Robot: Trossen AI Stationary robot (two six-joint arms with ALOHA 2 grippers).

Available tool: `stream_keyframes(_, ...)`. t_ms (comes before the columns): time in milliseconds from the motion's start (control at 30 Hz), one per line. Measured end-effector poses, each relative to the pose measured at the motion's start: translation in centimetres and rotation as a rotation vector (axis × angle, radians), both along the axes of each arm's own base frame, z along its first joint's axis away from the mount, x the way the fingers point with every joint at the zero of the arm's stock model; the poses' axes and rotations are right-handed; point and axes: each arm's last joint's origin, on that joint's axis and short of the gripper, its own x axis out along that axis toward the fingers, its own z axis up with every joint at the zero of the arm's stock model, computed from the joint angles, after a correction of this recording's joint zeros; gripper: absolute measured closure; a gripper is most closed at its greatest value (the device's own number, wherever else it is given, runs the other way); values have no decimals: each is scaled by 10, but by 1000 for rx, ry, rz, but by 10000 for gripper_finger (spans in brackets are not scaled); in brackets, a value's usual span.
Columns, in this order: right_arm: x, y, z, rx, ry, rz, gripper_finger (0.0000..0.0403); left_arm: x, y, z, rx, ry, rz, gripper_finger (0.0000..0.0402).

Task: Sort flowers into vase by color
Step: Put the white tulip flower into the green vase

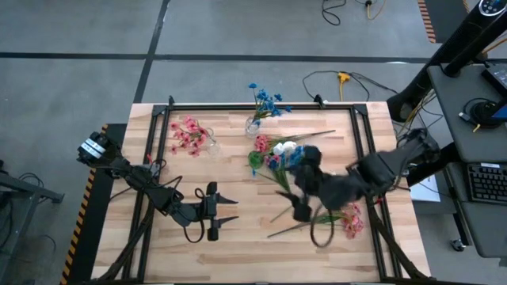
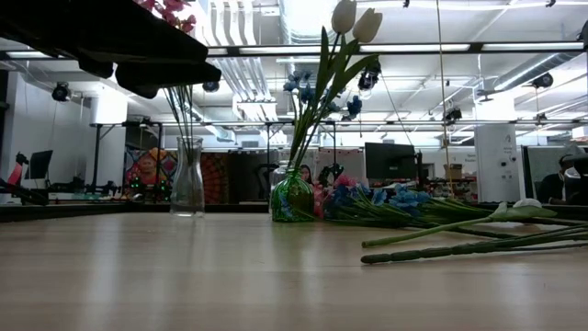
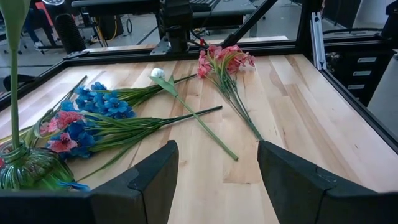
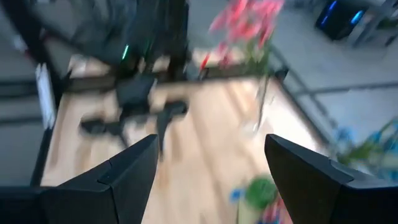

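Leftmost, the left gripper [image 1: 223,212] waits low over the wooden tabletop [image 1: 238,245], jaws half-open, empty. Loose artificial pink, blue and white flowers [image 1: 279,158] lie centre-right: light, floppy, best pinched mid-stem. Above them the right gripper [image 1: 297,176] hangs wide-open, empty.

Two matte blk arms, chunky blk angular jaws w/ flat faces, blk cable loops at wrists

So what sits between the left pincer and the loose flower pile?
Only bare tabletop, seen in the high view: the left pincer rests open, apart from the flower pile.
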Motion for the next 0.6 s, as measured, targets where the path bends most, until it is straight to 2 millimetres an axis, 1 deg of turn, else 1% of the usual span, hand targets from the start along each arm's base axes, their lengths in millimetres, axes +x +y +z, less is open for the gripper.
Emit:
stream_keyframes(133,-18,16,-17,13,129,8,117,0,0,1,-39,-16,7,198)
stream_keyframes(233,-24,27,-29,16,177,13,117,1,-1,5,-103,-53,15,198)
stream_keyframes(367,-24,40,-40,-13,189,57,117,1,-2,9,-174,-90,21,198)
stream_keyframes(500,-20,47,-57,-74,214,105,117,3,-8,9,-229,-142,9,198)
stream_keyframes(600,-17,50,-70,-114,217,133,117,14,-19,9,-240,-162,-5,198)
